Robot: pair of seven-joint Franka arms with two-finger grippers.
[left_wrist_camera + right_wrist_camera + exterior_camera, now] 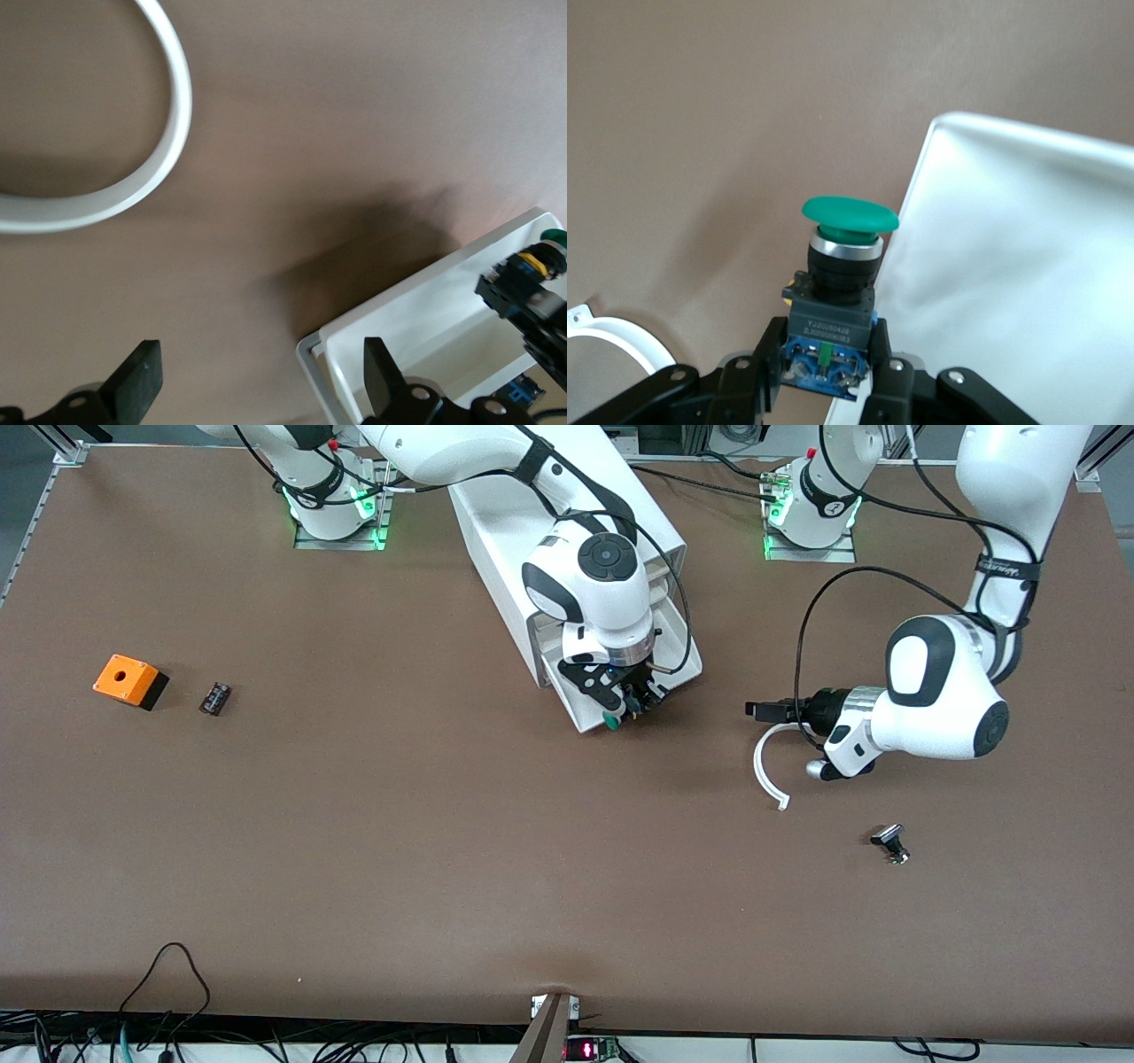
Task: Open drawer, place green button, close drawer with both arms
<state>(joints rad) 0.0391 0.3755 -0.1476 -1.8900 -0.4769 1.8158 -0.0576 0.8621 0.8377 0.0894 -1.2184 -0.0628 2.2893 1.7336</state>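
The white cabinet [485, 536] stands between the arm bases, and one drawer [578, 707] is pulled out toward the front camera. My right gripper [631, 701] is over the drawer's front edge, shut on the button [611, 722]. In the right wrist view the button [842, 257] shows its green cap and black body clamped between the fingers, with the white drawer [1028, 266] beside it. My left gripper [766, 710] is open and empty, well above the table toward the left arm's end from the drawer. In the left wrist view its fingers [137, 381] stand wide apart near the drawer's corner [416, 323].
A curved white plastic strip [769, 766] lies under the left gripper. A small silver-and-black part [890, 843] lies nearer the front camera. An orange box with a hole [130, 680] and a small black part [215, 698] lie toward the right arm's end.
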